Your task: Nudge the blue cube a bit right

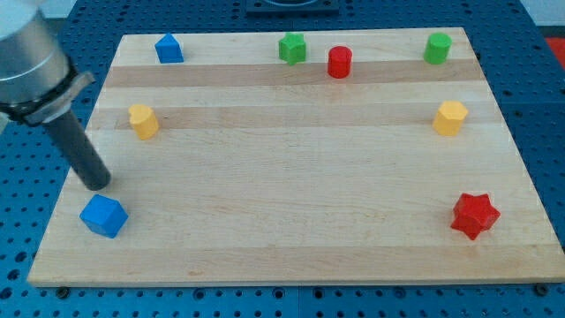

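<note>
Blue cube sits near the wooden board's bottom-left corner, matte and sharp-edged. My tip rests just above it, slightly left; there is no claw, only a bare rod. To nudge it right, I judge the tip should drop to its left face and push gently. Farther off: a red star, two yellow blocks, a blue triangular block.
</note>
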